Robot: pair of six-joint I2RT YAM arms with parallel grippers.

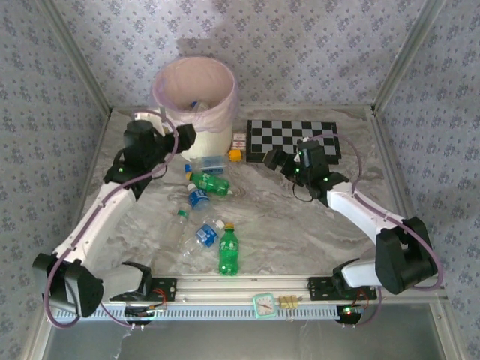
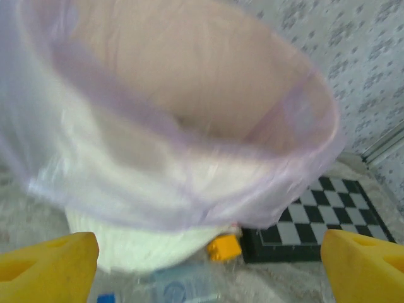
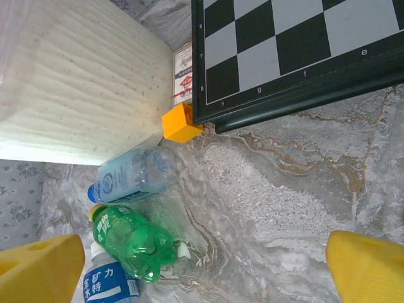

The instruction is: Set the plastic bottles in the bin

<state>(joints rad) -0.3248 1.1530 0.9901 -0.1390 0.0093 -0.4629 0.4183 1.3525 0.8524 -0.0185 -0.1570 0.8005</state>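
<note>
The bin (image 1: 196, 96), a cream bucket with a pink liner, stands at the back left, and a bottle (image 1: 196, 106) lies inside it. My left gripper (image 1: 186, 138) is open beside the bin's wall (image 2: 132, 243), holding nothing. Several bottles lie on the table: a clear one with a blue label (image 1: 210, 163) at the bin's foot, a green one (image 1: 211, 183), blue-labelled ones (image 1: 198, 199) (image 1: 208, 234) and another green one (image 1: 229, 252). My right gripper (image 1: 271, 159) is open over bare table, right of the clear bottle (image 3: 129, 177), the green bottle (image 3: 129, 240) and a blue-labelled bottle (image 3: 110, 281).
A chessboard (image 1: 294, 139) lies at the back right, with its edge close to my right gripper. A yellow cube (image 3: 181, 122) and a red-white box (image 3: 183, 72) sit between the board and the bin. Patterned walls enclose the marble table (image 1: 300, 225).
</note>
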